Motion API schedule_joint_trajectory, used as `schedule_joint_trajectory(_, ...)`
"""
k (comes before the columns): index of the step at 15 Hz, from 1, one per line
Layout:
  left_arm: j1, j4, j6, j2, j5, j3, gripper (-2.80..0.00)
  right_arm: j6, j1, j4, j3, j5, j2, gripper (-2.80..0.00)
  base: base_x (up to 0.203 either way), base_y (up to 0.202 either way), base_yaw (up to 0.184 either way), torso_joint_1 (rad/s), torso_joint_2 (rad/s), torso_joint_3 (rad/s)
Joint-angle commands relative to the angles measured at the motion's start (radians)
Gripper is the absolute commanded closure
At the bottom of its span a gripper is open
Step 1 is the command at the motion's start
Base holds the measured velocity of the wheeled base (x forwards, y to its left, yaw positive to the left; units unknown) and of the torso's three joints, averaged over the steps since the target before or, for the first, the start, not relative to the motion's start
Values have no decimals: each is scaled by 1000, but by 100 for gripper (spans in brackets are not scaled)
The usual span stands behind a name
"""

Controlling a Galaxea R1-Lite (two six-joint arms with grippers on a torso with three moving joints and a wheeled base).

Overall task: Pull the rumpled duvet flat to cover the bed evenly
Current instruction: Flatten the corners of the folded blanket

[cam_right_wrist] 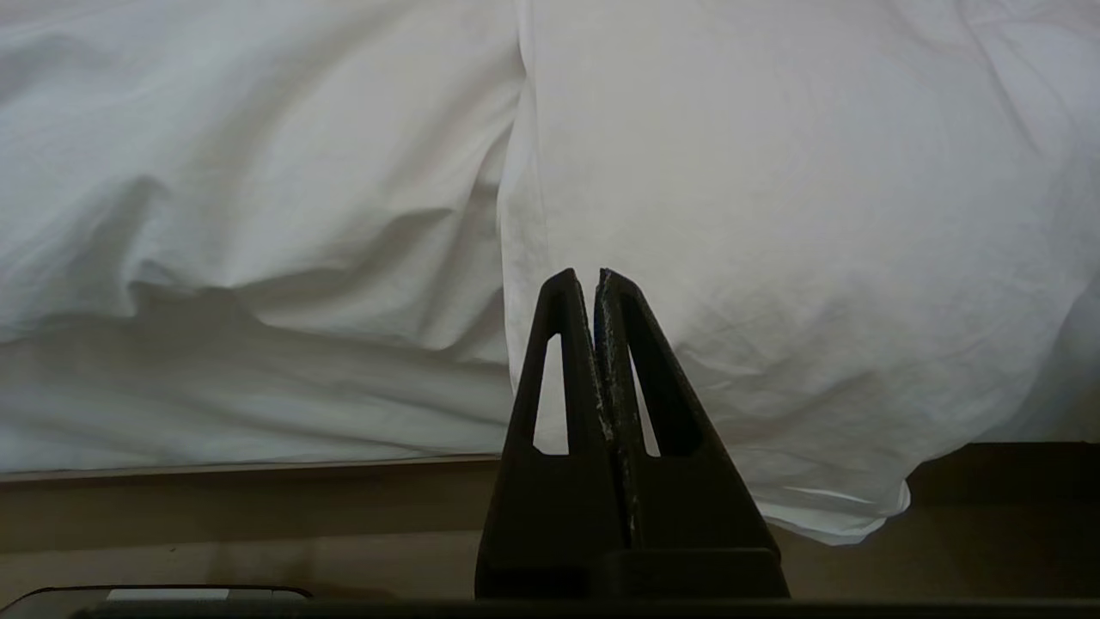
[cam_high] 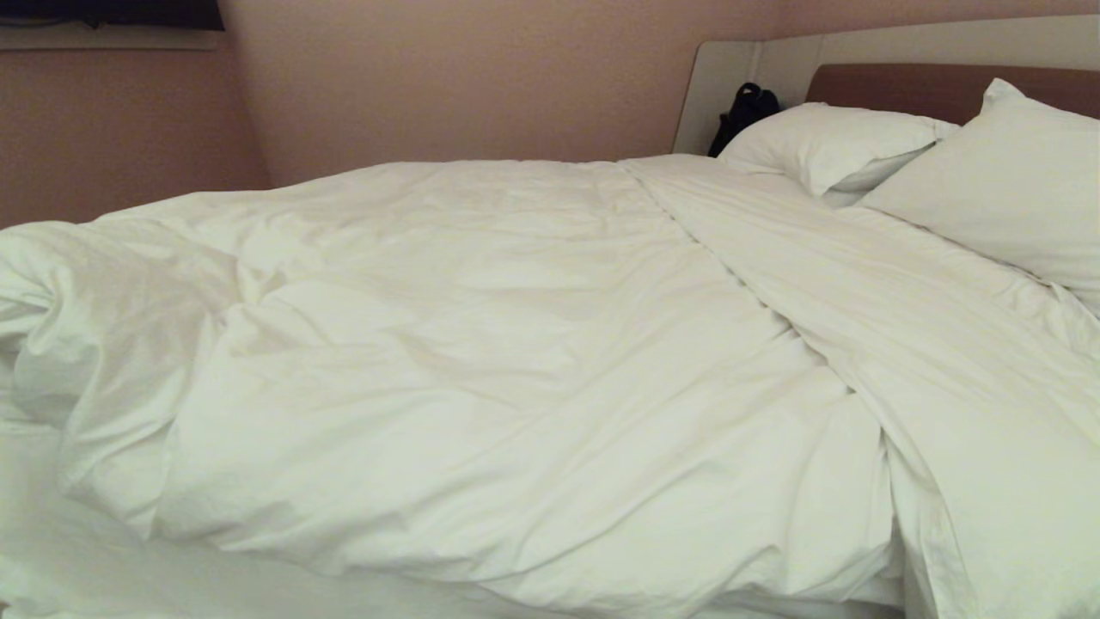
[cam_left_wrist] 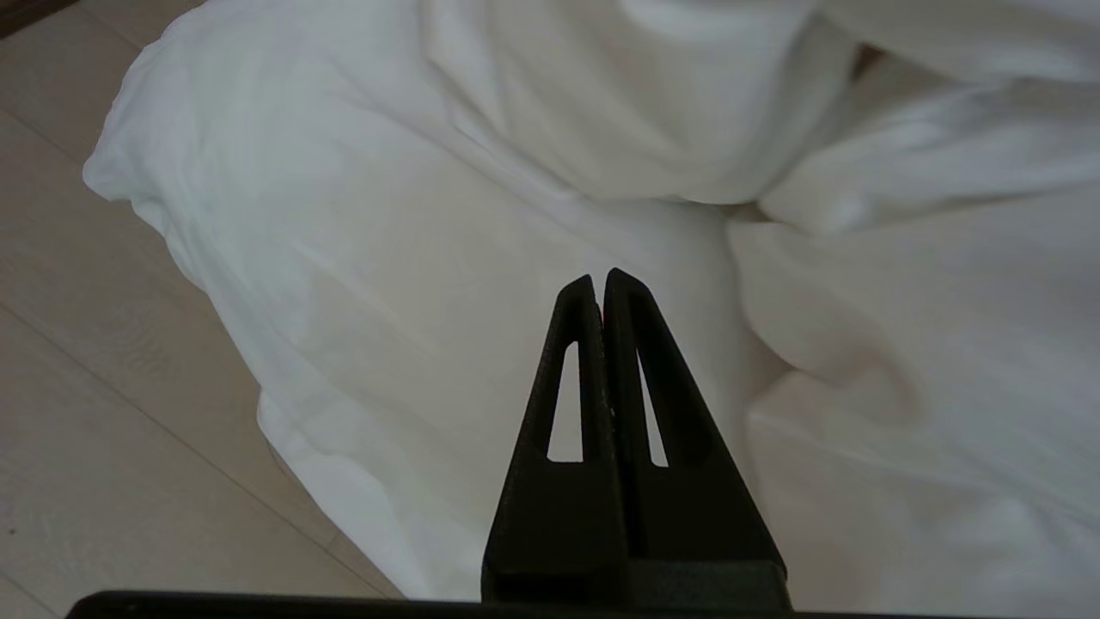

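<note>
Duvet [cam_high: 481, 361] soft, bulky, best pinched at bunched left edge over bed [cam_high: 86, 567]; left tool [cam_left_wrist: 599, 279] clenched empty, right tool [cam_right_wrist: 595, 277] likewise.

One duvet [cam_high: 516, 370] lies rumpled over one bed [cam_high: 945, 86], and two white pillows [cam_high: 829, 142] sit at its head. One small dark object [cam_high: 743, 112], perhaps a bag, rests by the headboard. Two grippers show, one left gripper [cam_left_wrist: 599, 279] and one right gripper [cam_right_wrist: 587, 277], each with two fingers pressed together.
</note>
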Motion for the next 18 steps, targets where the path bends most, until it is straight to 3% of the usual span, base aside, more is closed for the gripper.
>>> schedule_joint_trajectory(1, 1, -30, 0, 93, -4, 0, 0, 0, 0, 0, 0, 0, 0, 0, 0, 0, 0, 0, 0, 0)
schedule_joint_trajectory(6, -9, -30, 7, 136, -2, -6, 0, 0, 0, 0, 0, 0, 0, 0, 0, 0, 0, 0, 0, 0)
schedule_joint_trajectory(11, -66, -128, 123, 255, 10, -19, 0, 0, 0, 0, 0, 0, 0, 0, 0, 0, 0, 0, 0, 0)
schedule_joint_trajectory(14, -109, -139, 128, 326, 51, -85, 0, 0, 2, 0, 0, 0, 0, 0, 0, 0, 0, 0, 0, 0)
schedule_joint_trajectory(18, -154, -138, 127, 364, 54, -104, 0, 0, 0, 0, 0, 0, 0, 0, 0, 0, 0, 0, 0, 0)
